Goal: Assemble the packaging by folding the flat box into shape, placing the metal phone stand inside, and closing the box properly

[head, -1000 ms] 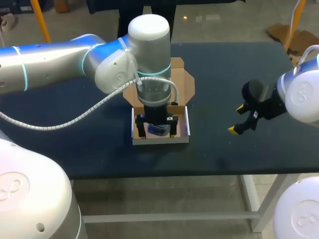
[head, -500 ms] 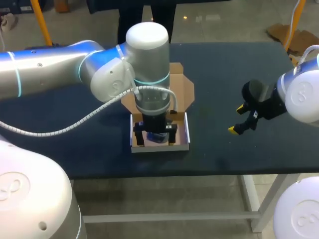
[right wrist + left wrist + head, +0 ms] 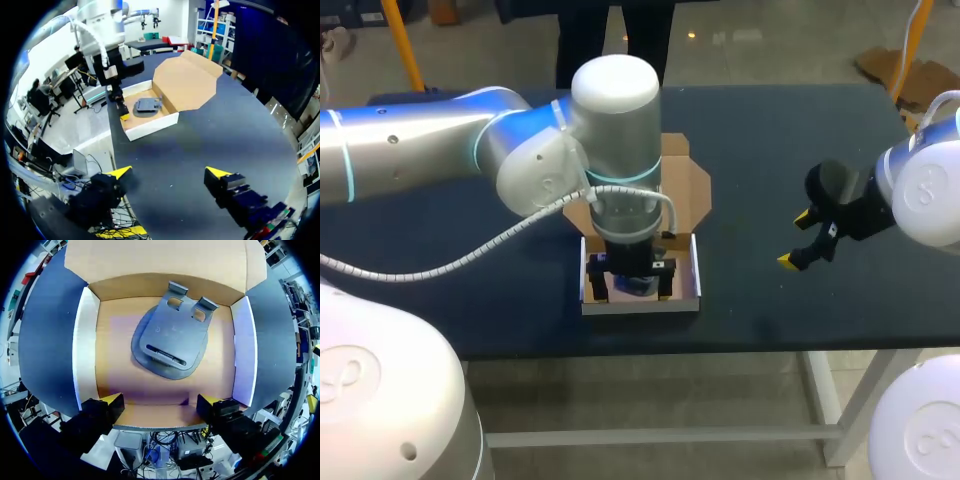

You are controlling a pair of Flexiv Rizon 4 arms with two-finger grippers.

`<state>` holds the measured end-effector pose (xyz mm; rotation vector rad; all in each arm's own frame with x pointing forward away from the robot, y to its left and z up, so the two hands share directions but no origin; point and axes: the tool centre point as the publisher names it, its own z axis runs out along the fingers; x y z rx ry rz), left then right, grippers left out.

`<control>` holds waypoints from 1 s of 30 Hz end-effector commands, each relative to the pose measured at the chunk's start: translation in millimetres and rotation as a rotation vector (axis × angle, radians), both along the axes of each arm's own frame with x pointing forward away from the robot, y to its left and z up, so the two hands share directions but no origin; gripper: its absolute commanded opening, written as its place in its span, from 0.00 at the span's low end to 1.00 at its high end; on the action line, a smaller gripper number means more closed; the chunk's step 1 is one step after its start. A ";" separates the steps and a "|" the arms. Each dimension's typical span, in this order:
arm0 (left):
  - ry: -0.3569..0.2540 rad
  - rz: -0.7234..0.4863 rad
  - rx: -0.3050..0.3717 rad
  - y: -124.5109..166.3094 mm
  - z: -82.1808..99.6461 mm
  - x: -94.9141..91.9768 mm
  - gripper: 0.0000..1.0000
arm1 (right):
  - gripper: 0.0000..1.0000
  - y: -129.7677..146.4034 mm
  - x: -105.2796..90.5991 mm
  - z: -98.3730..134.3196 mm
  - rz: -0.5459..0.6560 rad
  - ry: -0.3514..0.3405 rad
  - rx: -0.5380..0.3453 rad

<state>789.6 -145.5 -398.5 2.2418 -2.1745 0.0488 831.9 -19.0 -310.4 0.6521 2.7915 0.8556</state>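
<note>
A white box [image 3: 693, 268] with a brown inside stands open on the dark table, its lid [image 3: 688, 186] lying flat behind it. The grey metal phone stand [image 3: 170, 337] lies flat in the middle of the box [image 3: 85, 347]; the head view shows only a bluish bit of the stand [image 3: 638, 285]. My left gripper [image 3: 160, 407] points straight down into the box, open, its fingertips [image 3: 114, 402] at the near wall and clear of the stand. My right gripper [image 3: 801, 240] hangs open over bare table to the right. Ahead of the right gripper [image 3: 169, 175] are box [image 3: 150, 120] and stand [image 3: 147, 106].
The left arm's wrist [image 3: 615, 130] hides much of the box and lid from above. The box sits close to the table's front edge [image 3: 720, 340]. Dark table top [image 3: 760, 150] lies between the box and the right gripper.
The box, with its lid, has slid toward the table's front edge together with the left gripper. The right arm has stayed where it was.
</note>
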 end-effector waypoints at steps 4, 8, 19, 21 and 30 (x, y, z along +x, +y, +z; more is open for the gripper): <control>-0.043 -0.008 0.001 1.1 16.2 -0.8 1.00 | 1.00 -2.1 -0.4 0.6 0.004 0.000 0.007; -0.076 -0.025 -0.010 1.4 30.8 3.3 1.00 | 1.00 -2.1 -0.4 0.6 0.004 0.000 0.007; -0.122 -0.131 -0.105 16.0 71.3 11.9 1.00 | 1.00 -2.1 -0.4 0.6 0.004 0.000 0.007; -0.133 -0.145 -0.126 19.8 77.5 12.9 1.00 | 1.00 -2.1 -0.4 0.6 0.004 0.000 0.007; -0.183 -0.226 -0.189 37.6 100.2 21.8 1.00 | 1.00 -2.1 -0.4 0.6 0.004 0.000 0.007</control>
